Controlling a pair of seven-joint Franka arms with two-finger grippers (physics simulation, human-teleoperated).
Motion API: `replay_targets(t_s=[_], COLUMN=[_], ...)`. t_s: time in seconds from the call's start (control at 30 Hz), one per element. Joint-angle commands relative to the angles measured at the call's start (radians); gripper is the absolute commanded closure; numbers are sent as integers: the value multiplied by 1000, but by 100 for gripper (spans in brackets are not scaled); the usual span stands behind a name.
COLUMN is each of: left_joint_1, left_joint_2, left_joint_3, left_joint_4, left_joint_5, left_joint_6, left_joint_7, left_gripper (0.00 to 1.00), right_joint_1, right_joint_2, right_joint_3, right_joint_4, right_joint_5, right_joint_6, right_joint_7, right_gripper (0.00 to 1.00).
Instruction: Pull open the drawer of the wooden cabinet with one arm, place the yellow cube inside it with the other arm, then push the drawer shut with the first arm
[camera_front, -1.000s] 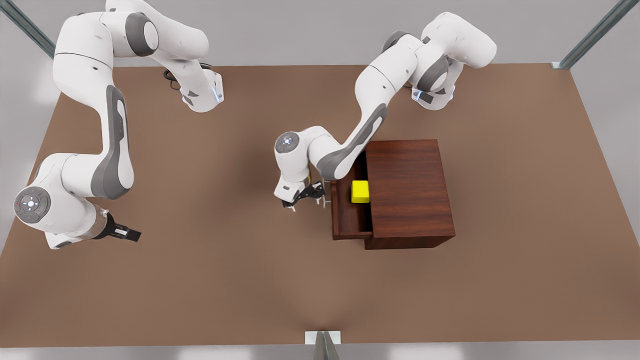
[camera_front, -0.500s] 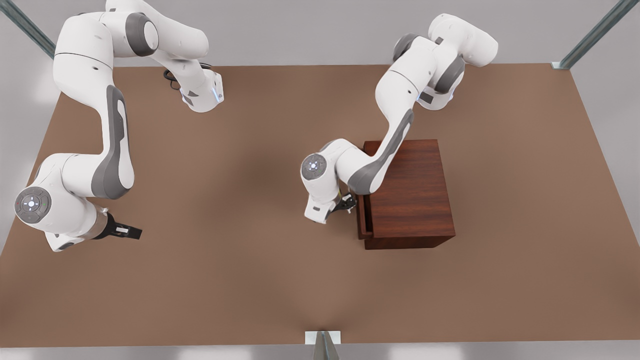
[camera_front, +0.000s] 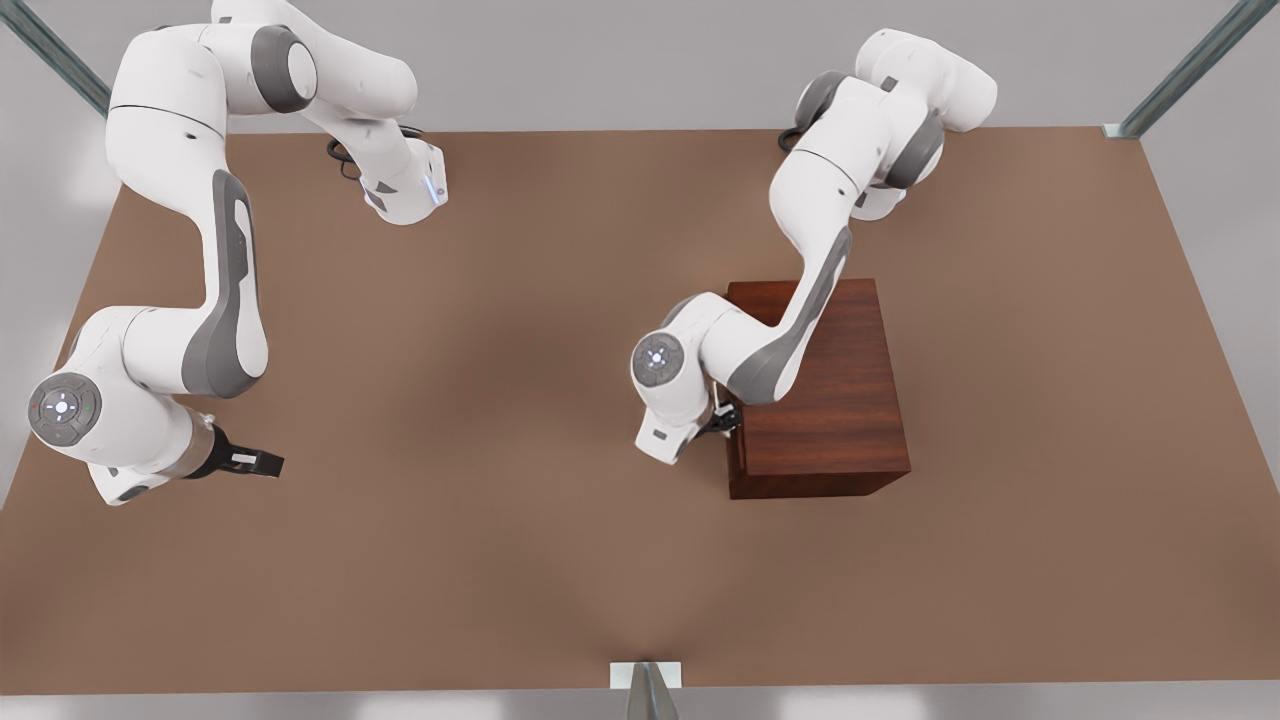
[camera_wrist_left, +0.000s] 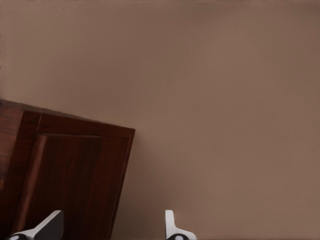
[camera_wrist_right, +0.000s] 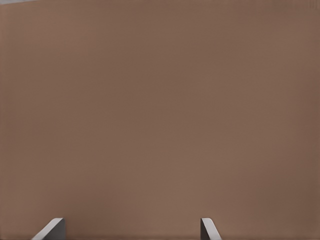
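Because the left gripper (camera_front: 722, 424) presses with spread jaws on the closed drawer (camera_wrist_left: 70, 185), cube presumably inside, it may shove the wooden cabinet (camera_front: 820, 385); the right gripper (camera_front: 262, 464) waits, jaws apart.

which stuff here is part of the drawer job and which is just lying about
Part of the job:
- dark reddish-brown wooden cabinet
- its drawer front, pushed flush
- left gripper at the drawer front, jaws open
- right gripper, waiting over the table, jaws open

Just there:
- plain brown table
- metal frame posts
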Motion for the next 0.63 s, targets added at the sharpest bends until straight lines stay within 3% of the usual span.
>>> replay_targets(t_s=[0.0, 0.07, 0.13, 0.17, 0.23, 0.27, 0.3, 0.33, 0.6], left_joint_1=[4, 4, 44, 123, 490, 562, 564, 565, 559], left_joint_2=[-4, -54, -278, -373, -461, -462, -631, -708, -665], left_joint_3=[0, -1, -1, 5, 3, 3, 9, 12, 19], left_joint_4=[0, 13, 19, 19, 8, -44, -341, -470, -403], left_joint_5=[1, 1, -31, -67, -238, -300, -297, -288, -283], left_joint_6=[-22, -83, -263, -341, -398, -398, -167, -108, -114], left_joint_7=[198, 190, 218, 391, 1035, 1075, 1043, 982, 929], left_gripper=[0, 0, 0, 0, 0, 0, 0, 0, 0], right_joint_1=[0, 0, 0, 0, 0, 0, -1, 0, -1], right_joint_2=[-1, -1, -1, -1, -1, -1, -1, -1, -1], right_joint_3=[0, 0, 0, 0, 0, 0, 0, 0, 0], right_joint_4=[1, 1, 1, 1, 1, 1, 1, 1, 1], right_joint_5=[1, 1, 1, 1, 1, -1, 1, -1, 1], right_joint_6=[0, 0, 0, 0, 0, 0, 0, 0, 0], right_joint_7=[-27, -27, -27, -27, -27, -27, -27, -27, -29], right_gripper=[0, 0, 0, 0, 0, 0, 0, 0, 0])
